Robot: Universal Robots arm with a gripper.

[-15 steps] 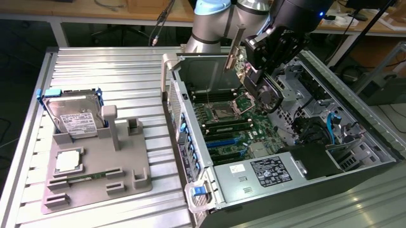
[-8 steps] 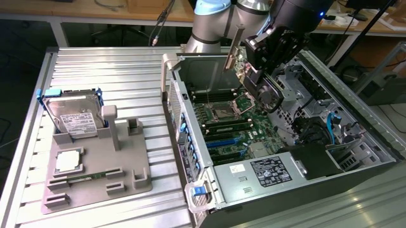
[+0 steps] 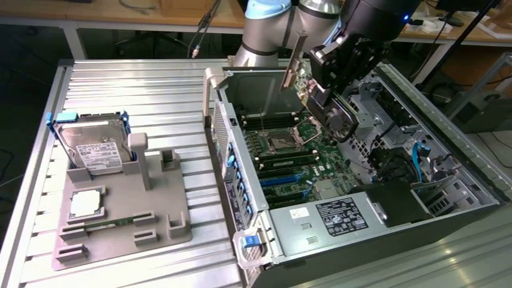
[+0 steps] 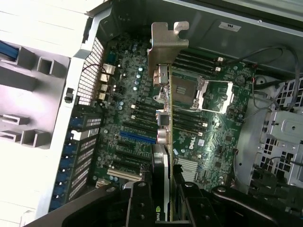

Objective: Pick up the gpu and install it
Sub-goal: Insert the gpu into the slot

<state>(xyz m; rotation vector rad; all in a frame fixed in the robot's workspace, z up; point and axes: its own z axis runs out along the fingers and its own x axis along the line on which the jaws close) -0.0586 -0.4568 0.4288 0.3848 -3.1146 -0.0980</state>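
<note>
The gpu (image 3: 298,81) hangs tilted over the open computer case (image 3: 472,180), its silver end bracket (image 3: 297,51) pointing up and away from the motherboard (image 3: 292,162). My gripper (image 3: 322,90) is shut on the card's black cooler side. In the wrist view the gpu (image 4: 163,109) shows edge-on, with the bracket (image 4: 166,45) at its far end. Here too my gripper (image 4: 163,201) clamps the card from both sides. The card floats above the motherboard (image 4: 213,137), apart from the slots, near the blue slot (image 4: 137,137).
On the exterior view's left, a grey fixture tray (image 3: 120,237) holds a hard drive (image 3: 92,147), a processor (image 3: 86,204) and a memory stick (image 3: 120,223). The power supply (image 3: 336,216) fills the case's near end. Drive cages and cables (image 3: 416,156) crowd the case's right side.
</note>
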